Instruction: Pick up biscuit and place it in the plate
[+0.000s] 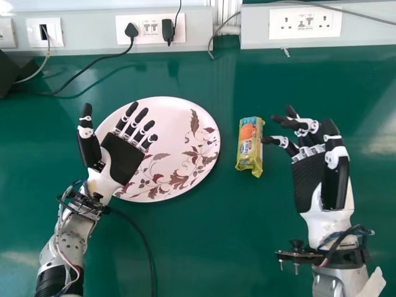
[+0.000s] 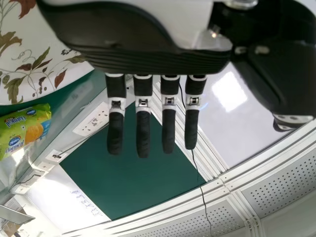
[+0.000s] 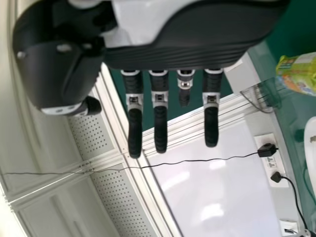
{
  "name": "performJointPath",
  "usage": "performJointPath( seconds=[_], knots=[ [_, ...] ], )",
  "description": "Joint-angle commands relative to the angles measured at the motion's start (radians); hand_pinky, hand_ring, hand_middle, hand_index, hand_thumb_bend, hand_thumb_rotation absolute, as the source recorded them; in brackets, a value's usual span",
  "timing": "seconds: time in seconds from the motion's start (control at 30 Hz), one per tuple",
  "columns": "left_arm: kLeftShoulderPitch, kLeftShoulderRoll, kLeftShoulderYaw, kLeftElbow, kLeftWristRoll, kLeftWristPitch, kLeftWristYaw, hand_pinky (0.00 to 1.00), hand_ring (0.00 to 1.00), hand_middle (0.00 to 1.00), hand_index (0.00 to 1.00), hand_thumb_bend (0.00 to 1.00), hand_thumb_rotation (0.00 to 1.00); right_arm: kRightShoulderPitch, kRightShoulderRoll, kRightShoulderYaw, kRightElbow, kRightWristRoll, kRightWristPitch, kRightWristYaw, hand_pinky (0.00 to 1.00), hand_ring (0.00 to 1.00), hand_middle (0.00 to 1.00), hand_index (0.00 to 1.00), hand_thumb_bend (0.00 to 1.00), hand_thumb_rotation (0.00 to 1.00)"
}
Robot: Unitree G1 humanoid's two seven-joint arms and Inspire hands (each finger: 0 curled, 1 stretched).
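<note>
So the plate (image 1: 170, 108) is the big thing here, a roundish white-pink one with brown and reddish leaves printed on it, sitting on a green surface (image 1: 204, 253). The biscuit packet (image 1: 250, 145) is lying just to the right of the plate, apart from it, long side running roughly away from the robot. It's yellow-green with an orange biscuit pictured on it, and it's between the plate and the right robot hand (image 1: 308, 179). That hand is well off to the plate's right, palm up, pretty much open with the fingers loosely bent, one more than the rest, and it's holding nothing. Left robot hand (image 1: 122, 159) is over the left part of the plate, palm up too, wide open with straight fingers and the thumb stuck out past the rim, also empty. It's not actually touching the plate. Beyond the plate there's a wall socket (image 1: 150, 28) with a couple of black plugs, and a black cable (image 1: 148, 247) runs along the surface on the robot's side of the plate.
</note>
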Motion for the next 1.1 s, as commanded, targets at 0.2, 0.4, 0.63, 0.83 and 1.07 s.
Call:
performJointPath(
  seconds=[0.2, 0.4, 0.63, 0.83, 1.07],
  knots=[
    [0.009, -0.009, -0.002, 0.000, 0.012, -0.012, 0.004, 0.48, 0.63, 0.75, 0.78, 0.82, 0.66, 0.012, -0.010, 0.002, -0.138, -0.332, 0.053, -0.150, 0.48, 0.58, 0.62, 0.50, 0.52, 0.08],
    [0.005, -0.013, -0.004, 0.005, 0.014, -0.020, 0.000, 0.50, 0.65, 0.79, 0.83, 0.90, 0.69, 0.002, -0.010, 0.012, -0.217, -0.490, 0.118, -0.213, 0.48, 0.58, 0.62, 0.50, 0.52, 0.09],
    [0.002, -0.016, -0.003, 0.005, 0.018, -0.023, 0.003, 0.50, 0.67, 0.80, 0.86, 0.96, 0.70, -0.027, -0.032, 0.012, -0.279, -0.557, 0.162, -0.215, 0.48, 0.58, 0.62, 0.50, 0.52, 0.09],
    [-0.001, -0.015, -0.002, 0.011, 0.017, -0.021, -0.001, 0.50, 0.66, 0.80, 0.85, 0.96, 0.70, -0.051, -0.044, 0.012, -0.314, -0.570, 0.188, -0.217, 0.48, 0.58, 0.62, 0.50, 0.52, 0.09],
    [-0.007, -0.015, 0.001, 0.020, 0.017, -0.026, 0.003, 0.53, 0.67, 0.80, 0.87, 0.93, 0.67, -0.070, -0.061, 0.011, -0.332, -0.594, 0.196, -0.211, 0.48, 0.58, 0.62, 0.50, 0.52, 0.09]
  ],
)
